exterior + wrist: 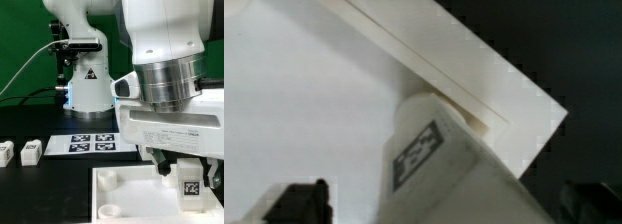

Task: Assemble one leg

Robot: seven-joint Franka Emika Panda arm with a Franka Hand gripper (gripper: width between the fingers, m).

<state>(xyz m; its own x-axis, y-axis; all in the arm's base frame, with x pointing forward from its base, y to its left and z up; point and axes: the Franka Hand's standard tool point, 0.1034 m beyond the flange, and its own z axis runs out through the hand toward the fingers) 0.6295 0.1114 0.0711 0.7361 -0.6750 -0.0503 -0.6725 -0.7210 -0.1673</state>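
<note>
Black table [40, 188]; gripper [186, 172] is open around the leg [191, 187].

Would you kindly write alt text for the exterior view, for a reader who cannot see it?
A white tagged leg stands between the fingers of the gripper, over the flat white board with round corner sockets. Behind lie the marker board and, at the exterior view's left, two loose legs.

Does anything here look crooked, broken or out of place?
Nothing stands out. The small white square-section plastic leg stands at a corner of the large flat white board, between the fingers of the hand; two small white parts lie beside the tagged marker board.
</note>
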